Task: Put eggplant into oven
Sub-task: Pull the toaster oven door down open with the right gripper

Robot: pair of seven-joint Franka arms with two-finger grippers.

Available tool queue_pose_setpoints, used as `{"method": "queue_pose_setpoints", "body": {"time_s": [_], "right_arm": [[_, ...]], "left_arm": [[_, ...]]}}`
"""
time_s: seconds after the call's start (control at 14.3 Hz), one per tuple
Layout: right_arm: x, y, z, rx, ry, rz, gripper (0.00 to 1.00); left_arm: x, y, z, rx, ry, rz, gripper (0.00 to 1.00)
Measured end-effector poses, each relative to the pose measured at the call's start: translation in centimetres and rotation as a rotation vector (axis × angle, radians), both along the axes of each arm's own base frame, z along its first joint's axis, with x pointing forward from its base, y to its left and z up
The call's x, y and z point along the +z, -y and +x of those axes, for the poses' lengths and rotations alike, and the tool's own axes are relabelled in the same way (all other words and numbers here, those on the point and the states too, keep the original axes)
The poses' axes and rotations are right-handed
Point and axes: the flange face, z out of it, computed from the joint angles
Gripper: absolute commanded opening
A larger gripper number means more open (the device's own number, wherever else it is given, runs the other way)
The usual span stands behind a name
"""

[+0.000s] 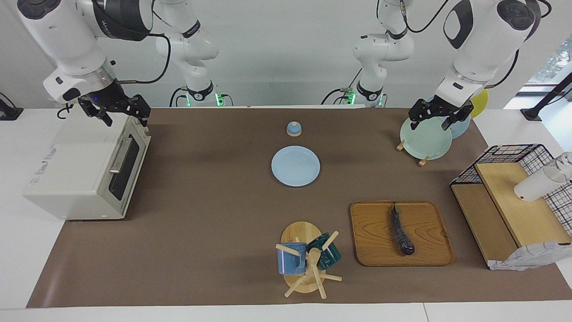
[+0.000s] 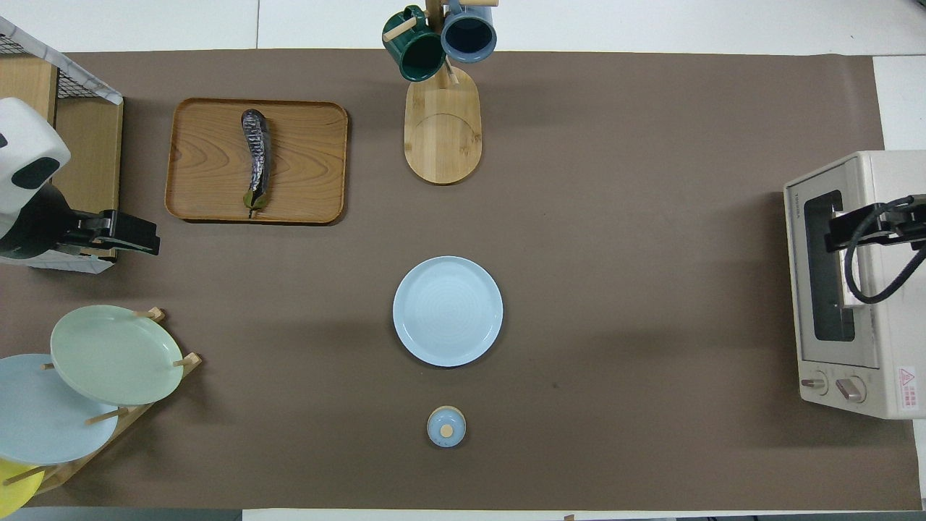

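Two mugs, one blue (image 1: pixel 291 264) and one dark green (image 1: pixel 325 254), hung on one wooden mug stand (image 1: pixel 300 237) at the table edge farthest from the robots. One wooden tray (image 1: pixel 401 233) beside it, toward the left arm's end, bearing one eggplant (image 1: pixel 401 231), dark and glossy, lying crosswise near the tray's middle, stem end toward the robots. One pale blue plate (image 1: pixel 295 166) flat at mid-table; one small blue lidded pot (image 1: pixel 293 129) nearer the robots. One plate rack (image 2: pixel 123 405) holding three upright plates: green (image 1: pixel 424 139), blue, yellow, the last two largely hidden or cut off. One wire-and-wood shelf (image 1: pixel 509 197) at the left arm's end, partly out of frame, with one white cup (image 1: pixel 536 184) lying on it. One cream oven (image 1: pixel 85 172) at the right arm's end, door shut, two knobs. Left gripper (image 1: pixel 432 120) raised near the plate rack, fingers apart, holding nothing. Right gripper (image 1: pixel 121 115) raised over the oven's top front edge, fingers apart, holding nothing.
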Motion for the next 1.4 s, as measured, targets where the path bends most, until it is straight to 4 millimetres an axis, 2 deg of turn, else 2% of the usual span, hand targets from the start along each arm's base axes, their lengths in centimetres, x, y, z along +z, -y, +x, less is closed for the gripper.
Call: {"method": "queue_pose_setpoints", "body": {"time_s": [0.35,0.42,0.49,0.56,0.63,0.77,1.05,1.19,1.4], "right_arm": [[0.0,-0.3,0.0,0.005,-0.002,0.000,1.00],[0.0,-0.3,0.0,0.005,-0.002,0.000,0.84],[-0.1,-0.2,0.0,0.007,-0.003,0.001,0.35],[-0.2,-0.1,-0.1,0.016,-0.006,0.002,0.12],[-0.5,-0.1,-0.1,0.029,-0.009,0.003,0.00],[-1.8,0.6,-0.5,0.042,-0.006,0.006,0.00],[-6.5,4.2,-2.3,0.004,0.040,-0.002,0.00],[-8.4,5.4,-3.0,0.004,0.032,-0.038,0.00],[-10.2,6.5,-3.5,-0.006,0.023,-0.055,0.00]], "left_arm": [[0.0,0.0,0.0,0.000,0.000,0.000,1.00],[0.0,0.0,0.0,0.000,0.000,0.000,1.00],[0.0,0.0,0.0,0.000,0.000,0.000,1.00],[0.0,0.0,0.0,0.000,0.000,0.000,1.00],[0.0,0.0,0.0,0.000,0.000,0.000,1.00],[0.0,0.0,0.0,0.000,0.000,0.000,1.00],[0.0,0.0,0.0,0.000,0.000,0.000,1.00],[0.0,0.0,0.0,0.000,0.000,0.000,1.00],[0.0,0.0,0.0,0.000,0.000,0.000,1.00]]}}
